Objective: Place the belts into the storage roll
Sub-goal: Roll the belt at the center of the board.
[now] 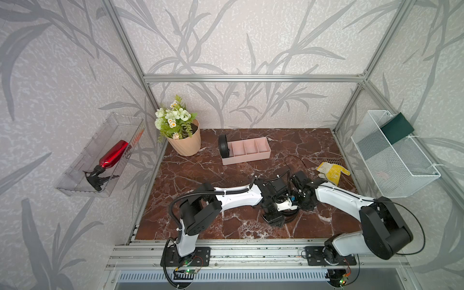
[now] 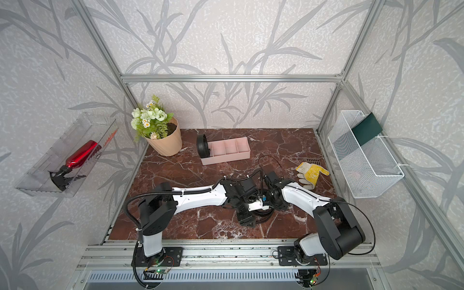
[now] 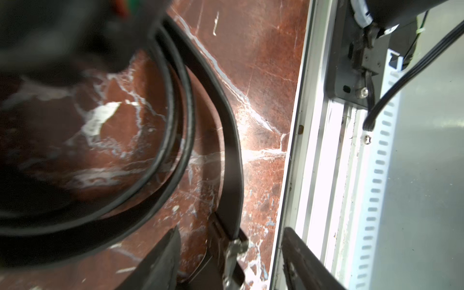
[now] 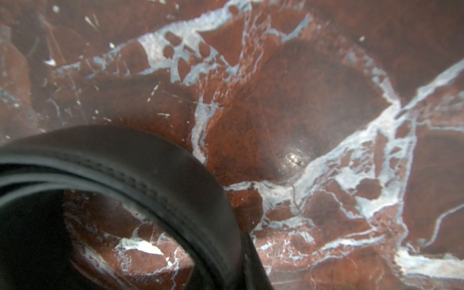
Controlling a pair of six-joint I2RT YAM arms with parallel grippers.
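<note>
The pale pink storage roll (image 1: 251,150) lies at the back of the marble table, and one coiled black belt (image 1: 223,146) stands on edge in its left end compartment. A second belt (image 1: 291,219) lies loosely coiled near the table's middle, under both wrists. In the left wrist view its metal buckle end (image 3: 234,247) sits between the fingers of my left gripper (image 3: 231,253), which stands open around it. In the right wrist view my right gripper (image 4: 236,256) is shut on the strap of the coil (image 4: 150,170) on the opposite side.
A peach flowerpot (image 1: 184,144) stands left of the tray. A yellow work glove (image 1: 331,172) and a floor grate (image 1: 332,160) lie to the right. A white wire basket (image 1: 394,155) hangs on the right wall. The front aluminium rail (image 3: 316,150) runs close to the buckle.
</note>
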